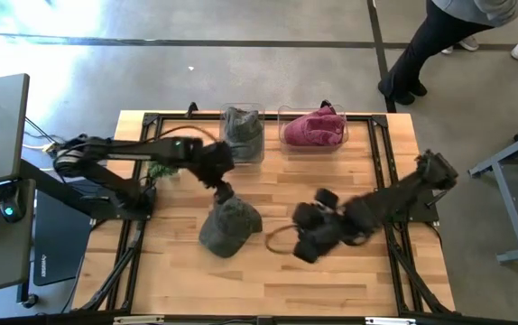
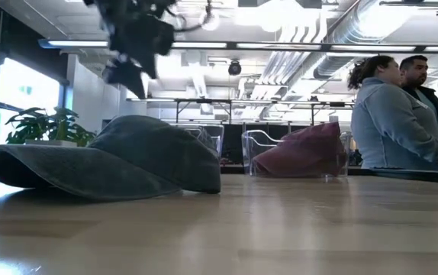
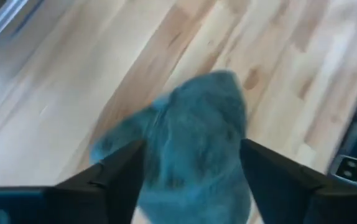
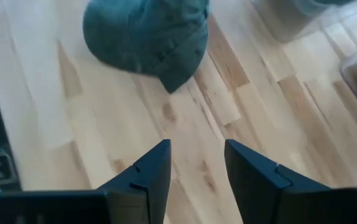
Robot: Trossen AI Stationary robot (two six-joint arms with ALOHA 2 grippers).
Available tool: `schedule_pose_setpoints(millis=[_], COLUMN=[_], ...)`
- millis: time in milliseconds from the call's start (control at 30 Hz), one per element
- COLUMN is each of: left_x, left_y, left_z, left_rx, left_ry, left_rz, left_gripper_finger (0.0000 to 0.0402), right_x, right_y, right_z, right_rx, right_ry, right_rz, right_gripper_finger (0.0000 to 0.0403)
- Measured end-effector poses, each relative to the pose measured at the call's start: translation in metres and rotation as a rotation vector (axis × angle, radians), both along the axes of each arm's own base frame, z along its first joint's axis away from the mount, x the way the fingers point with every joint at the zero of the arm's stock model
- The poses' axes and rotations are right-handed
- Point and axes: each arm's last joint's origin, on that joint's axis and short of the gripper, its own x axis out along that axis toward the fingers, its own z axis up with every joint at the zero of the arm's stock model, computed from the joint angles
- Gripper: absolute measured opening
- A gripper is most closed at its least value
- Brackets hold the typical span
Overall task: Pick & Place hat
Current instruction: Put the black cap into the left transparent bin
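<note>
Grey-green hat lies flat on the table, directly below my left gripper; jaws spread wide, empty, hovering above the crown, probably for a top grasp. Right gripper beside it, part-open, holding nothing, hat ahead of its tips.

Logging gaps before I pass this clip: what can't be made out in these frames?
- Contents of the clear plastic bin holding grey-green fabric: high view too small to tell how many hats.
- Right gripper: high view blurs it; a thin dark loop beside it is unidentifiable.
- Grey-green cotton cap on the wooden table: left wrist view is blurred, and the left gripper fingers cut off its near edge.
</note>
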Motion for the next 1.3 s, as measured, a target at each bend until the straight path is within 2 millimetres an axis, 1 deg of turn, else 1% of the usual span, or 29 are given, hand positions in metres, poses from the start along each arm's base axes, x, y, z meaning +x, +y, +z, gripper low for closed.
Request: schedule_pose_setpoints(millis=[100, 200, 267, 333, 467, 533, 667, 733, 800, 900, 1000, 1067, 1133, 1167, 1300], left_x=[0.015, 0.035, 0.038, 0.045, 0.051, 0.052, 0.052, 0.05, 0.051, 0.052, 0.052, 0.052, 0.05, 0.048, 0.037], left_y=[0.014, 0.018, 0.019, 0.016, 0.01, 0.009, 0.006, 0.005, 0.003, -0.002, -0.009, -0.015, -0.02, -0.024, -0.031], left_z=[-0.013, -0.027, -0.038, -0.046, -0.065, -0.074, -0.086, -0.091, -0.091, -0.091, -0.09, -0.089, -0.085, -0.08, -0.052], left_rx=[-0.045, -0.072, -0.066, -0.049, -0.045, -0.074, -0.151, -0.189, -0.244, -0.322, -0.371, -0.401, -0.416, -0.419, -0.397], left_ry=[-0.044, -0.106, -0.07, -0.059, 0.031, 0.08, 0.156, 0.198, 0.186, 0.173, 0.177, 0.179, 0.184, 0.182, 0.139], left_rz=[-0.115, -0.194, -0.205, -0.218, -0.22, -0.21, -0.19, -0.188, -0.205, -0.242, -0.262, -0.276, -0.28, -0.276, -0.215], left_gripper_finger=[0.0291, 0.0325, 0.0336, 0.0338, 0.0329, 0.0322, 0.0304, 0.029, 0.0268, 0.0219, 0.0148, 0.009, 0.0033, 0.0018, 0.0025], right_x=[-0.016, -0.026, -0.03, -0.032, -0.033, -0.033, -0.031, -0.03, -0.029, -0.028, -0.03, -0.032, -0.038, -0.041, -0.051], right_y=[0.019, 0.032, 0.038, 0.041, 0.042, 0.042, 0.04, 0.039, 0.038, 0.036, 0.034, 0.031, 0.026, 0.023, 0.004], right_z=[0.004, 0.004, 0.004, 0.005, 0.005, 0.005, 0.005, 0.005, 0.005, 0.005, 0.004, 0.003, 0.002, 0.003, 0.012], right_rx=[-0.015, -0.012, 0.004, 0.019, 0.026, 0.022, -0.004, -0.016, -0.029, -0.05, -0.076, -0.105, -0.14, -0.159, -0.219], right_ry=[-0.066, -0.117, -0.137, -0.146, -0.152, -0.15, -0.144, -0.139, -0.134, -0.124, -0.099, -0.062, -0.013, 0.009, 0.056], right_rz=[-0.07, -0.113, -0.129, -0.142, -0.148, -0.143, -0.118, -0.104, -0.093, -0.072, -0.058, -0.054, -0.058, -0.066, -0.09], right_gripper_finger=[0.0142, 0.014, 0.014, 0.014, 0.014, 0.014, 0.014, 0.0139, 0.0139, 0.0139, 0.0139, 0.0139, 0.0139, 0.0139, 0.0139])
